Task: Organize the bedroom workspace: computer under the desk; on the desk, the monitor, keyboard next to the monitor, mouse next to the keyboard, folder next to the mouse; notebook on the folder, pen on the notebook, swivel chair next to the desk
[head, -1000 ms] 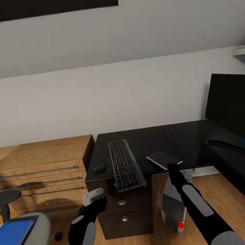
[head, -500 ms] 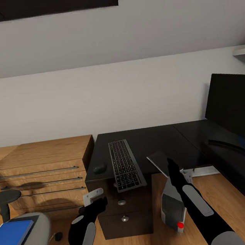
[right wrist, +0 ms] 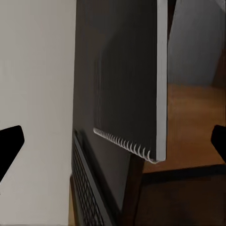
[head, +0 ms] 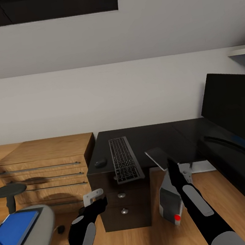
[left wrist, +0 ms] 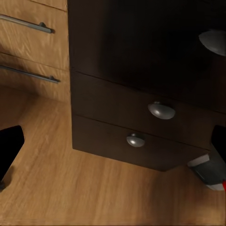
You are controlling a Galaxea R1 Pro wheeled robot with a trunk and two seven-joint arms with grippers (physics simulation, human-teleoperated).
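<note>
The notebook (head: 157,157) was in the air, tilted, just above the front edge of the desk (head: 151,136), and the right gripper (head: 170,165) was at its near edge; in the right wrist view the notebook (right wrist: 136,80) stood between the two fingertips (right wrist: 9,141), but whether the jaws pressed on it I cannot tell. The keyboard (head: 124,164) lay on the desk top with its near end over the front edge, and the mouse (head: 100,163) lay beside it at the left front corner. The monitor (head: 233,109) stood on the right wing of the desk. The computer (head: 171,203) stood on the floor under the desk, just beside the drawer unit (head: 124,208). The left gripper (head: 95,198) hung in front of the drawers – its jaws were open and held nothing. The folder (head: 13,235) lay on the seat of the swivel chair (head: 34,232), well apart from the desk. A wooden chest (head: 47,168) stood against the left side of the desk.
</note>
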